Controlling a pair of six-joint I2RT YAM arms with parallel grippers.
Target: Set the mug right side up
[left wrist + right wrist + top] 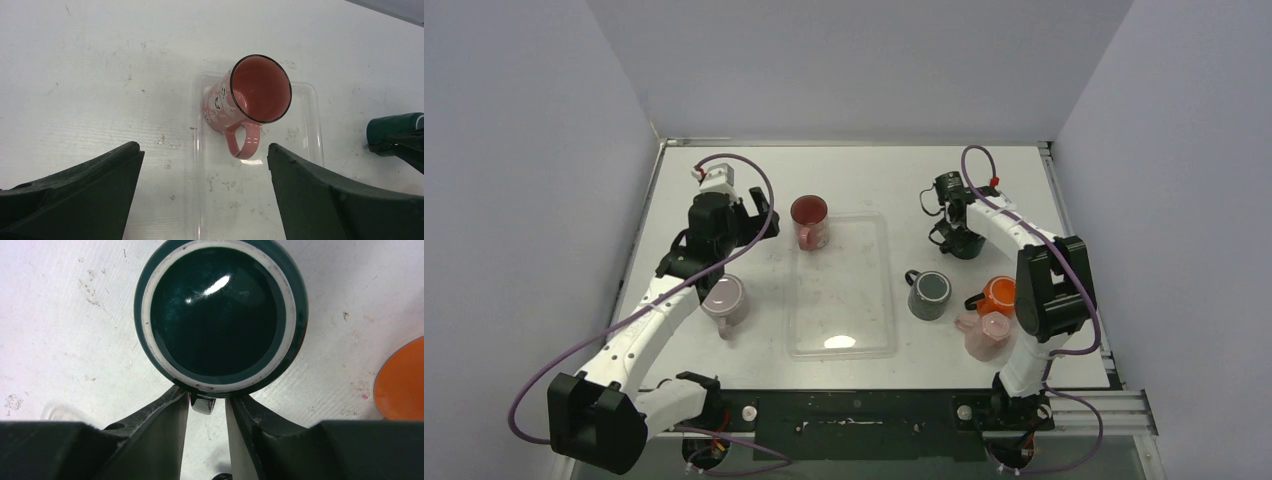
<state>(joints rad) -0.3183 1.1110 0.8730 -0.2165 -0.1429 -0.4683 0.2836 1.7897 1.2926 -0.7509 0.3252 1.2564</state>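
The mug is dark green and stands upside down on the white table, its glossy base with a white ring facing up. It sits at the back right in the top view, mug. My right gripper reaches down beside it, its two fingers drawn in close on either side of the shiny handle. In the top view the right gripper is at the mug's left side. My left gripper hovers wide open over the table, holding nothing, to the left of a pink mug.
The pink mug stands upright at the far left corner of a clear plastic tray. A grey mug, an orange mug and a pale pink mug stand near the right arm. A mauve mug is by the left arm.
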